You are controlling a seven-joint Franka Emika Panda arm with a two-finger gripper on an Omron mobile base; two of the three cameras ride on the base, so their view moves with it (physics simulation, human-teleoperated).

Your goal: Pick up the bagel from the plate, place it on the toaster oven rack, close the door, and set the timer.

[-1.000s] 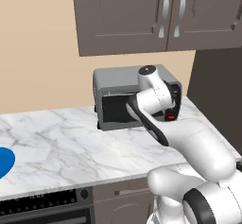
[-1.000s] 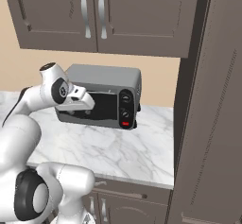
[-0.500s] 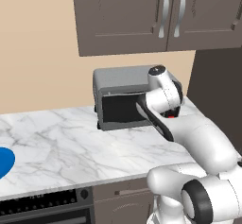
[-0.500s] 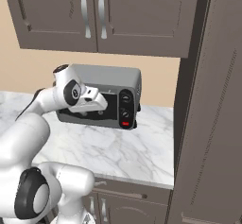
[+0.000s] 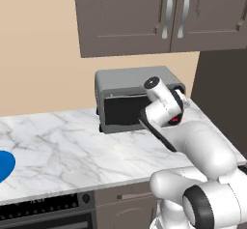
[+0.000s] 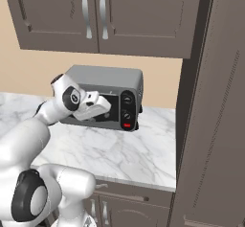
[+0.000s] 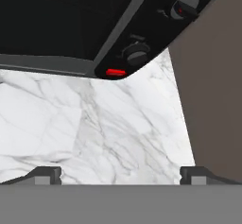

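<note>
Grey toaster oven [image 6: 106, 98] sits shut before your open, empty hand [image 7: 120, 173], so leave the door [image 5: 126, 111] shut and go to the knobs to set the timer, because the blue plate [image 5: 5, 165] lies well apart along the tabletop [image 5: 72, 150].

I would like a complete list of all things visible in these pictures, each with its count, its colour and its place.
toaster oven: one, grey body, on the counter against the wall.
door: one, dark glass, front of the toaster oven, upright.
knobs: two, dark, on the control panel right of the door.
red button: one, red, below the knobs.
plate: one, bright blue, left edge of the counter, partly cut off.
counter: one, white marble with grey veins.
upper cabinets: dark brown, silver handles, above the toaster oven.
tall cabinet: one, dark brown, right of the counter.
gripper: one, dark tips, open, pointed at the counter before the toaster oven.
arm: one, white, dark joints.
</note>
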